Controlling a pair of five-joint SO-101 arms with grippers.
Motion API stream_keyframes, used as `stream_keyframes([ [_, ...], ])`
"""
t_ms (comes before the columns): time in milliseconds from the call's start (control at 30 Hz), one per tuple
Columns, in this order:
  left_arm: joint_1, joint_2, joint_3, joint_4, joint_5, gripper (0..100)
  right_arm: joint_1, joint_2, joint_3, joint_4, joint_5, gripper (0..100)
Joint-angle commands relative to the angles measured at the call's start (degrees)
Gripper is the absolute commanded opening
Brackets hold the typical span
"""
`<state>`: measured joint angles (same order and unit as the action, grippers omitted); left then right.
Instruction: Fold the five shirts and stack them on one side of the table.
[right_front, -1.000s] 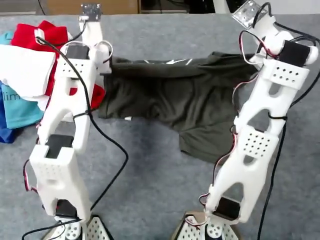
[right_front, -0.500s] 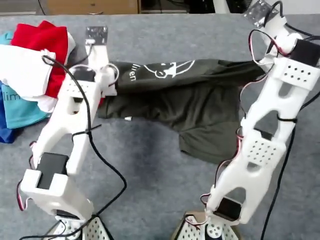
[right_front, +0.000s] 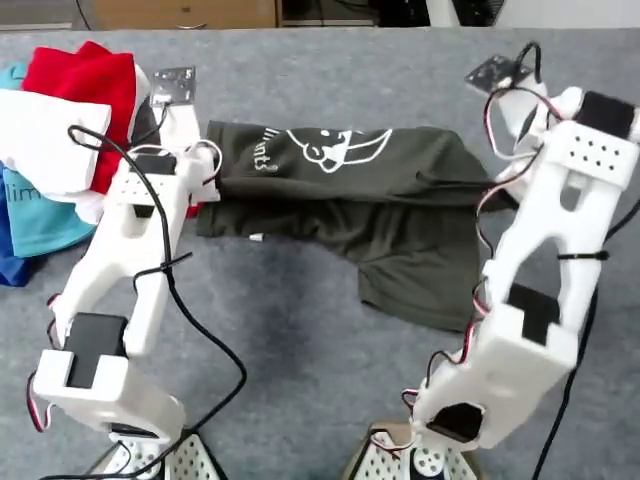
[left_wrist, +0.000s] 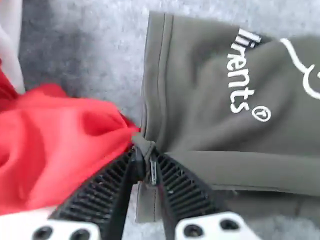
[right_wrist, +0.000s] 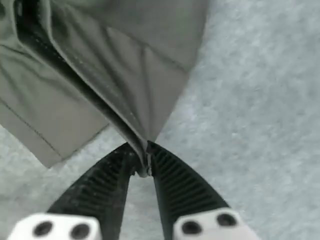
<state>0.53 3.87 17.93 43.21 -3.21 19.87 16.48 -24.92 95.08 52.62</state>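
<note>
A dark olive shirt with a white print lies spread across the middle of the grey table, its far edge folded toward the front. My left gripper is shut on the shirt's left edge, beside the red shirt. My right gripper is shut on a pinched fold at the olive shirt's right edge. In the high view the left gripper is at the shirt's left end and the right gripper at its right end.
A heap of other shirts sits at the far left: red, white, teal and a blue one at the edge. Cables hang along both arms. Bare grey table lies in front of the olive shirt.
Both grippers have carried the olive shirt's far edge down and toward the front, folding it over so the white print now faces up. The arms have drawn back with it.
</note>
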Motion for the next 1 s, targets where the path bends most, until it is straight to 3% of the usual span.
stream_keyframes([
  [0,-1.14,-2.77,0.35,-1.32,-0.62,2,0.22,-9.36,12.7,-5.63,1.85,0.2],
  [300,-2.46,-3.21,0.88,-3.69,-0.44,2,-4.26,-32.66,51.74,-26.55,5.19,0.2],
  [467,-0.62,-3.3,4.92,-2.37,-5.89,2,-0.66,-37.49,59.03,-27.69,5.19,0.2],
  [767,-2.37,-5.23,8.35,-3.34,-5.98,2,5.58,-44.35,65.27,-27.16,8.0,0.2],
  [967,-1.05,-12.26,11.96,-3.16,-7.03,2,4.26,-50.24,74.86,-28.66,11.69,0.2],
])
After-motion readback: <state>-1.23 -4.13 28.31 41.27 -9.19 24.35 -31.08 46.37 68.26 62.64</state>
